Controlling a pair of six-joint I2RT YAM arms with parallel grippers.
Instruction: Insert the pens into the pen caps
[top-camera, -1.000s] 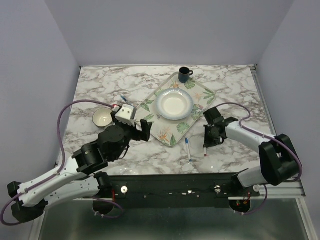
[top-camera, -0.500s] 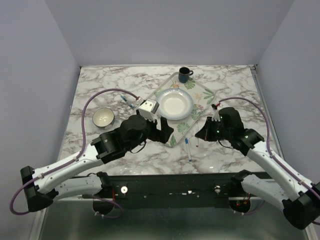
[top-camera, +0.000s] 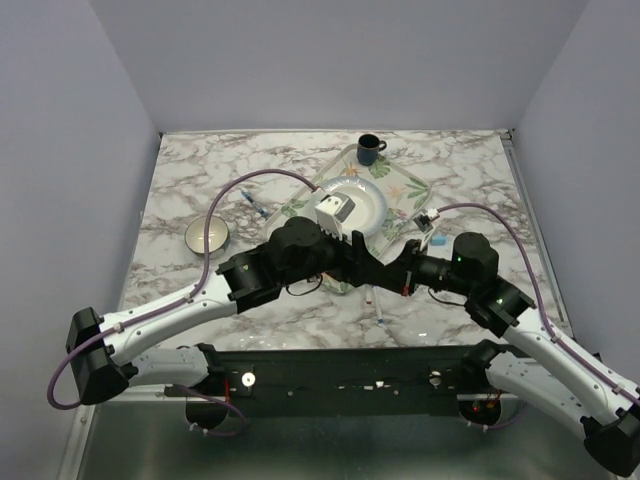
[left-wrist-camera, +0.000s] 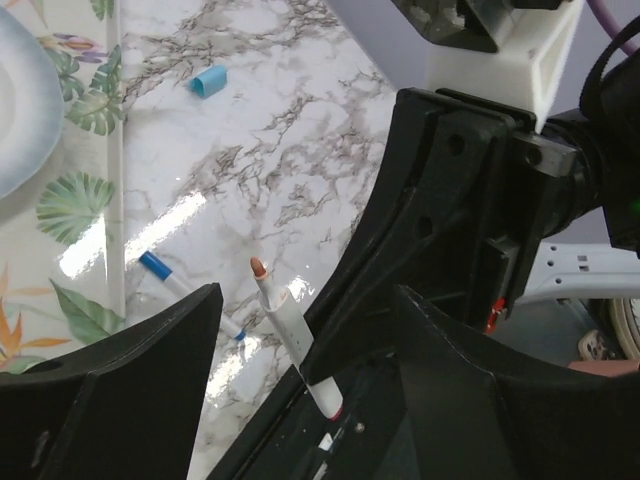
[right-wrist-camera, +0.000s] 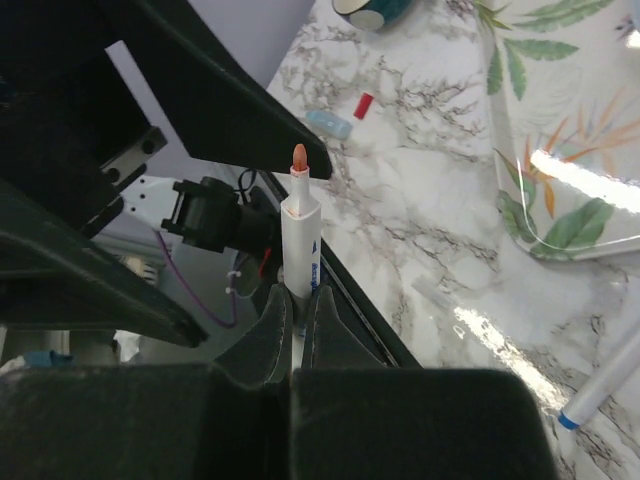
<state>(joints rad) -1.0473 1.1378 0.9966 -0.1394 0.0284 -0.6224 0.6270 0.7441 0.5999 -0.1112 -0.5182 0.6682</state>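
Note:
My right gripper (right-wrist-camera: 297, 300) is shut on a slim white marker with a red tip (right-wrist-camera: 300, 225) and holds it tip-up above the table's front edge. My left gripper (left-wrist-camera: 305, 297) is open and empty, and its two fingers stand either side of that marker (left-wrist-camera: 290, 335) without touching it. The two grippers meet in the top view, left (top-camera: 375, 268) and right (top-camera: 400, 275). A white marker with a blue tip (left-wrist-camera: 185, 295) lies on the marble, also seen from above (top-camera: 378, 305). A red cap (right-wrist-camera: 363, 105) and a light-blue cap (right-wrist-camera: 328, 124) lie apart on the marble.
A leaf-patterned tray (top-camera: 400, 190) holds a white plate (top-camera: 355, 210). A dark mug (top-camera: 370, 150) stands behind the tray and a small bowl (top-camera: 207, 235) is at the left. A thin blue pen (top-camera: 255, 205) lies left of the tray. The light-blue cap (top-camera: 440, 240) is right of the tray.
The right gripper has lifted the red-tipped marker off the marble and swung it left. The left arm has swung right, bringing its open gripper around the marker.

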